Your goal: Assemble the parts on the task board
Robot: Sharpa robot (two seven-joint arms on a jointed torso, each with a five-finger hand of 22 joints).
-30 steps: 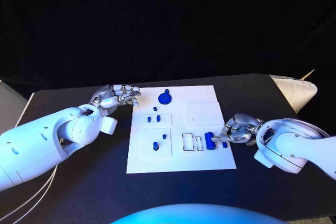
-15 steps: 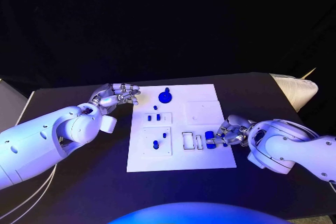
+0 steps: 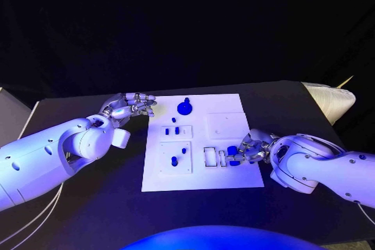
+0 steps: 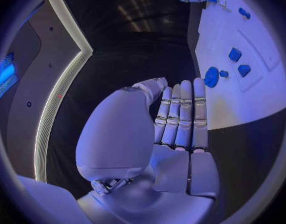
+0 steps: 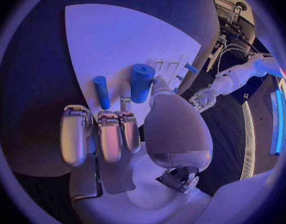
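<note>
The right hand (image 3: 251, 150) has slid left from the board's edge onto the task board (image 3: 234, 177) within 1 second, fingers curled beside 2 blue cylinders (image 5: 142, 82) near the slots; whether it grasps one cannot be told. A pickup looks imminent. The left hand (image 3: 129, 106) hovers empty, fingers loosely together.

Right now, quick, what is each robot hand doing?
Left hand: holds nothing, fingers together and extended, beside the task board.
Right hand: reaching at a blue cylinder part; cannot tell whether it grips it.
</note>
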